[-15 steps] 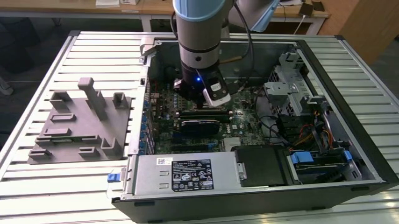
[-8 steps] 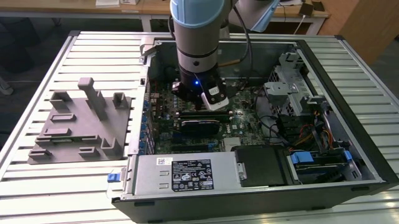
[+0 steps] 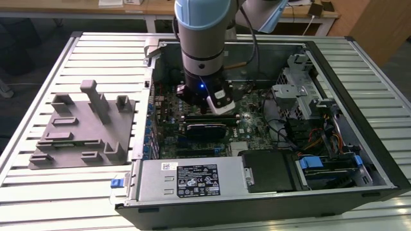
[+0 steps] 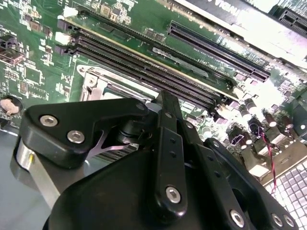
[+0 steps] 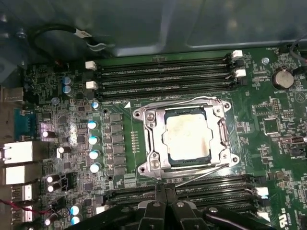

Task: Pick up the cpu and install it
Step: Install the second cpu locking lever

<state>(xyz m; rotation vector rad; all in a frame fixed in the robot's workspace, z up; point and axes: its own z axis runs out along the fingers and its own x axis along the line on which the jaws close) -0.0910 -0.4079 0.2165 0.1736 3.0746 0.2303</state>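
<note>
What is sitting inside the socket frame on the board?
The cpu lies flat inside the metal socket frame, silver top showing. Its underside and the contacts beneath are covered.

One shiny silver square cpu (image 5: 187, 137) in one metal socket frame (image 5: 184, 139). One grey plastic fixture with upright posts (image 3: 83, 129). One open black computer case (image 3: 270, 125). One round silver coin battery (image 5: 282, 79). One black tool (image 5: 165, 211).

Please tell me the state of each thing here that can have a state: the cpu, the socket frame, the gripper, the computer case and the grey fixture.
cpu: seated flat in the socket, shiny top up.
socket frame: lying around the cpu.
gripper: above the motherboard, beside the socket, holding nothing.
computer case: lying on its side, open.
grey fixture: on the table beside the case, no cpu on it.
</note>
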